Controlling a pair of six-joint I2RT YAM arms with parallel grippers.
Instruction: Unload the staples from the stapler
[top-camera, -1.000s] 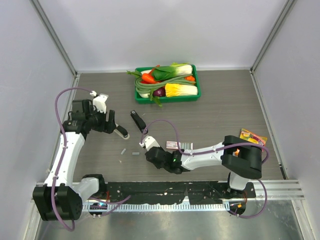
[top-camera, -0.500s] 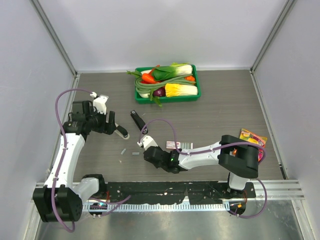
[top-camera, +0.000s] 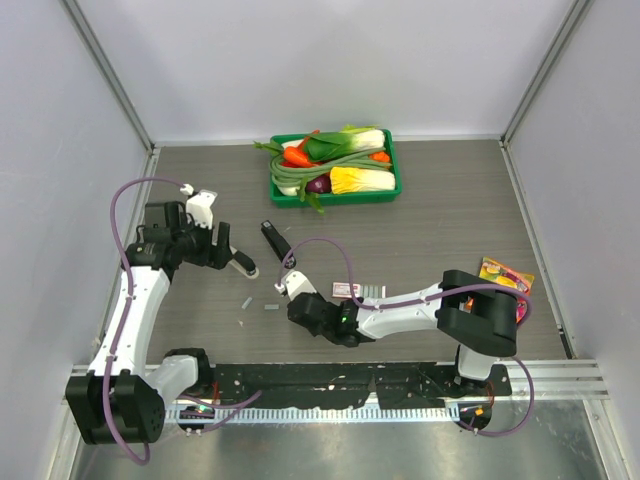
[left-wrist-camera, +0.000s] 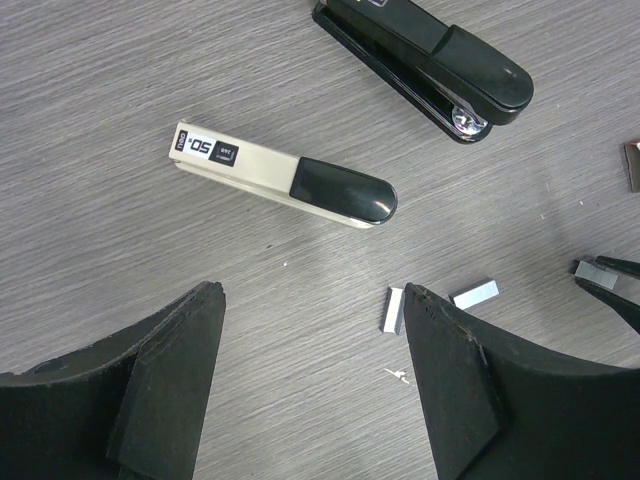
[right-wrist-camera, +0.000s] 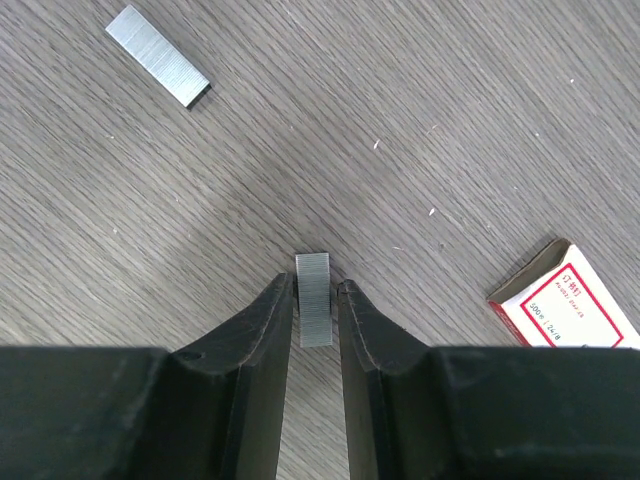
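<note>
While left claw (left-wrist-camera: 310, 300) gapes wide, right claw (right-wrist-camera: 315, 284) straddles ridged silvery staple strip (right-wrist-camera: 313, 305) — woodgrain table (right-wrist-camera: 450, 100) beneath.

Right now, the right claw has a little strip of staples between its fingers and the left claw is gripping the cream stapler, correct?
Not quite. The left gripper is open and empty; the cream stapler lies on the table ahead of it, untouched, as the left wrist view shows. The right gripper does have a staple strip between its fingers.

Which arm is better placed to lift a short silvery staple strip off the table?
Right: the right gripper straddles one silvery staple strip; the left gripper hangs open near a beige stapler.
</note>
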